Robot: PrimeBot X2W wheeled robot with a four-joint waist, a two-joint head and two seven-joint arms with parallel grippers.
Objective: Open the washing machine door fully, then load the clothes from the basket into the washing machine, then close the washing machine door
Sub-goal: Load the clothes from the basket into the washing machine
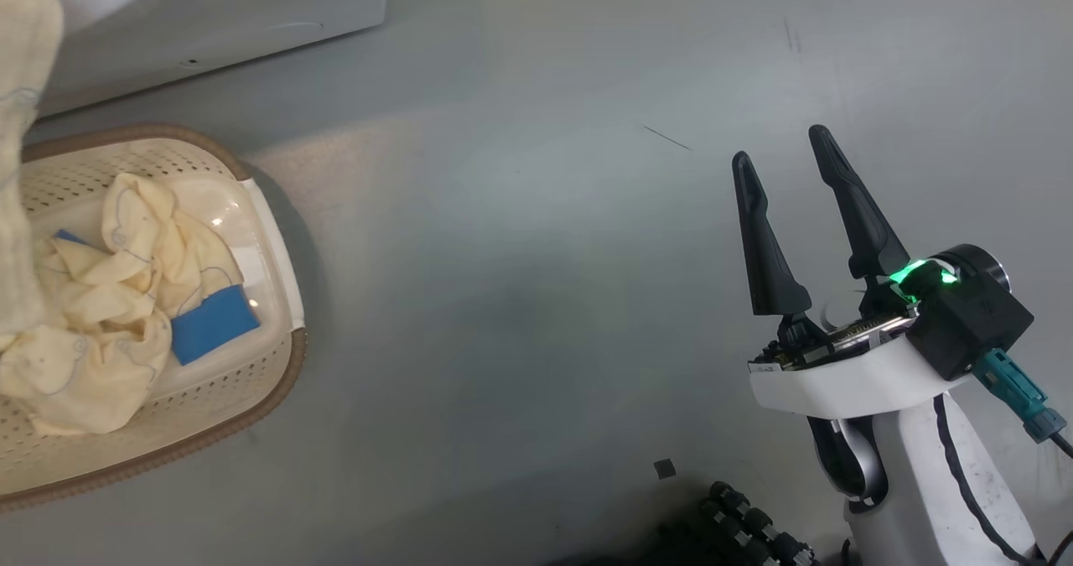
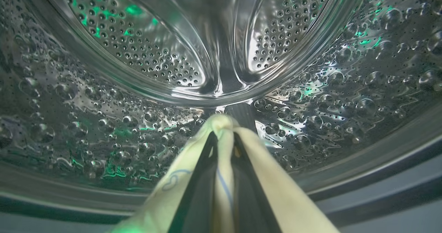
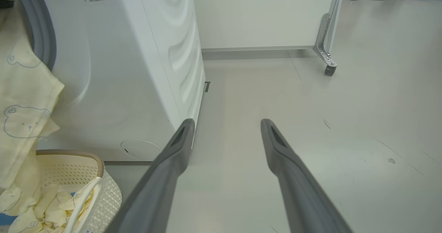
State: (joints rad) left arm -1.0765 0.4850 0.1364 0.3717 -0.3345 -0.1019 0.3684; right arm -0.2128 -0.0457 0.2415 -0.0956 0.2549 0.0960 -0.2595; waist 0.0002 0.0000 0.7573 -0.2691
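Observation:
My left gripper [image 2: 224, 136] is shut on a cream-yellow garment [image 2: 276, 191] and reaches into the perforated steel drum [image 2: 155, 64] of the washing machine [image 3: 131, 70]. The same garment [image 3: 20, 105] hangs out of the machine's opening, past the grey gasket [image 3: 39, 36], down towards the basket [image 3: 103, 191]. At the head view's left edge the hanging cloth [image 1: 21, 130] drapes over the basket [image 1: 277, 247], which holds more cream clothes [image 1: 126, 281] with a blue patch [image 1: 214, 324]. My right gripper [image 1: 784, 147] is open and empty over the floor, well right of the basket. The door is out of view.
A white wheeled cabinet [image 3: 269, 15] stands behind the machine, with its caster [image 3: 329, 69] on the grey floor. My own base and its black roller wheel [image 1: 754, 524] sit at the head view's bottom right.

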